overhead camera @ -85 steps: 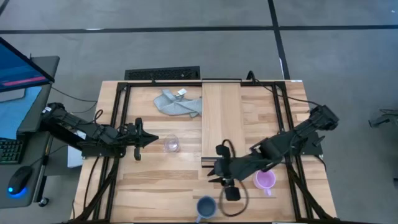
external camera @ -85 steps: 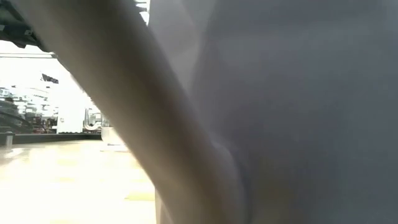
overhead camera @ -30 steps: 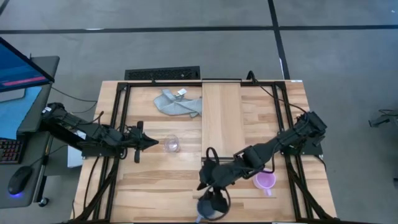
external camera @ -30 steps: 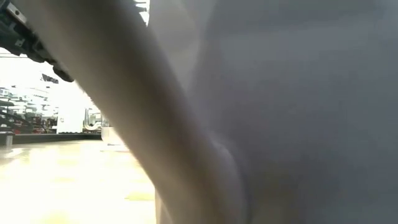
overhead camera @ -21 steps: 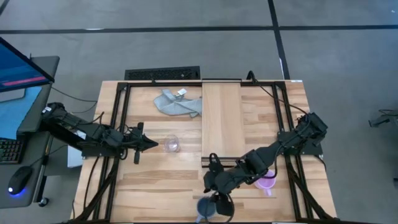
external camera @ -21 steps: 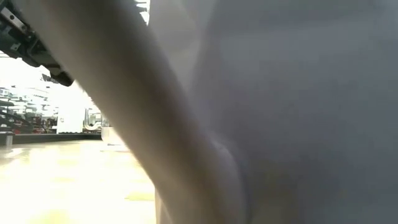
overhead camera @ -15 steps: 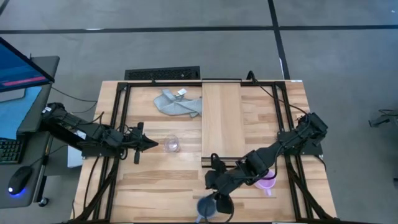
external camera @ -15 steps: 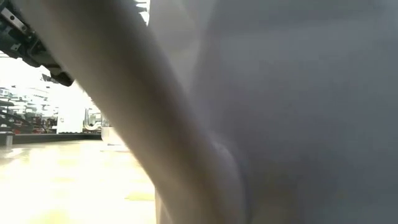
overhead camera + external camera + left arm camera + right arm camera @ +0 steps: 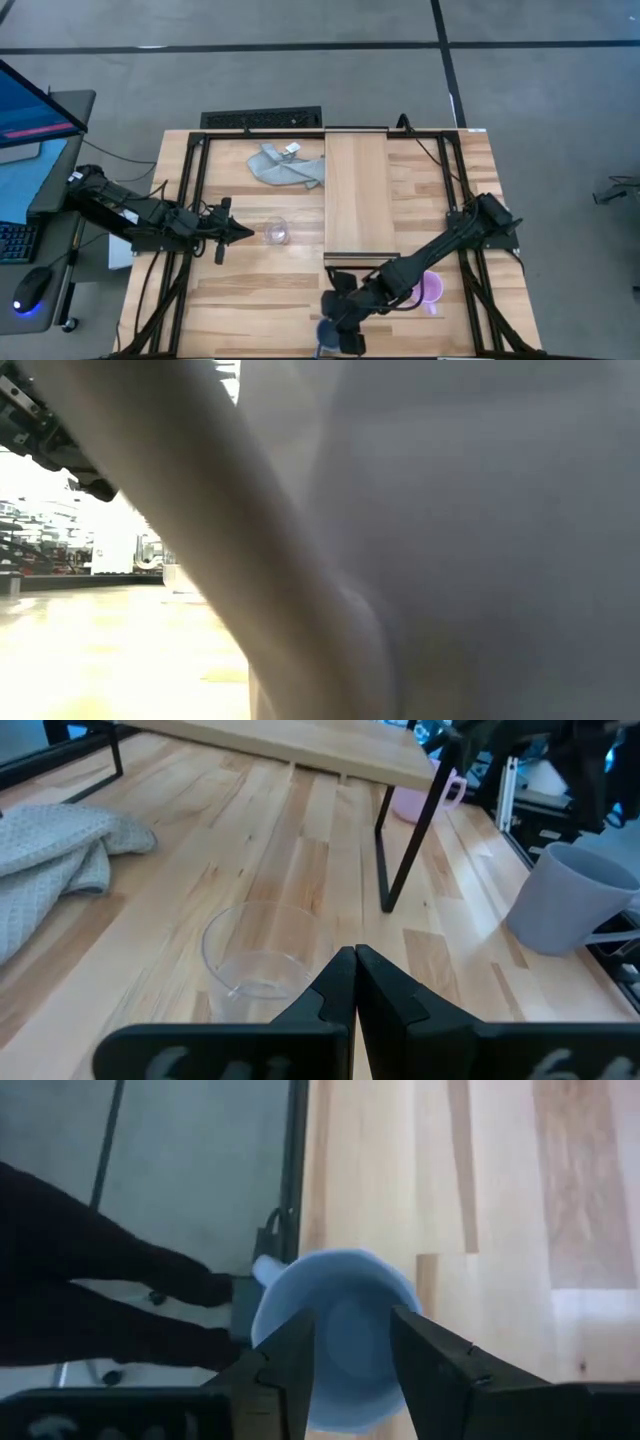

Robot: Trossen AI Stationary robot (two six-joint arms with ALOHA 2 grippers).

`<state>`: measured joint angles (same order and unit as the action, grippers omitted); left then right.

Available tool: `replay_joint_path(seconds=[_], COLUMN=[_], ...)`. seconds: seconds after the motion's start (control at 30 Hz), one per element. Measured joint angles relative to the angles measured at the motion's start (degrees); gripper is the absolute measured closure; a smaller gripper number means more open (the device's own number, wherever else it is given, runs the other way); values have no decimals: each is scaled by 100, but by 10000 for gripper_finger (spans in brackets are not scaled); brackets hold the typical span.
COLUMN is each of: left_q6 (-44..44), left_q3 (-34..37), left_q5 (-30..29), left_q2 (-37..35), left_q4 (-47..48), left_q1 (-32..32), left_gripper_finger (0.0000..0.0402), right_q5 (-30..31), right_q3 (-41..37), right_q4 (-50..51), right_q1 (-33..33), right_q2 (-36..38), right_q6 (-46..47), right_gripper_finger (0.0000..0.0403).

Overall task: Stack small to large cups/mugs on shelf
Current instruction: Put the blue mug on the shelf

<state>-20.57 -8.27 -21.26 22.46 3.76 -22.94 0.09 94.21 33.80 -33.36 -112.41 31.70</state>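
Note:
The blue-grey mug stands on the table by its near edge, under my right gripper. That gripper is open, points down and has one finger over each side of the mug's mouth; in the high view it covers most of the mug. The pink-purple mug stands right of it. The clear glass cup stands on the table left of the shelf. My left gripper is shut and empty, its tips just short of the cup. My right gripper comes at the blue-grey mug's rim from above, pointing down, one finger over each side of the mouth. I cannot tell whether the fingers touch the rim. The mug stands on the table.
A grey cloth lies at the far left of the shelf. The shelf's dark leg stands between the glass cup and the mugs. A large blurred grey shape fills most of the low view. The table's near edge is right beside the blue-grey mug.
My right gripper has gone toward the table's near edge and down over the blue-grey mug, its arm stretching out low across the table. The mug, the glass cup and the pink-purple mug have stayed in place.

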Motion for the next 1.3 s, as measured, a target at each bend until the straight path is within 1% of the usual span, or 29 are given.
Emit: replay_joint_path(seconds=[0.27,0.33,0.4,0.93,1.07,1.3], left_q6=[-13,-13,-12,-16,-18,-23], left_q3=[0,0,0,0,0,0], left_q5=[0,0,0,-2,-3,-4], left_q2=[0,0,0,0,0,0], left_q4=[39,83,90,341,340,338], left_q1=[0,0,0,0,0,0], left_gripper_finger=[401,401,401,401,401,401], right_q5=[-22,-21,-21,-18,170,196], right_q3=[-26,0,-7,-8,-8,-8], right_q4=[406,228,375,483,413,504], right_q1=[0,2,2,13,11,12], right_q2=[-264,-300,-302,-316,-301,-288], right_q6=[259,274,280,280,280,245], right_gripper_finger=[270,273,275,280,281,281])
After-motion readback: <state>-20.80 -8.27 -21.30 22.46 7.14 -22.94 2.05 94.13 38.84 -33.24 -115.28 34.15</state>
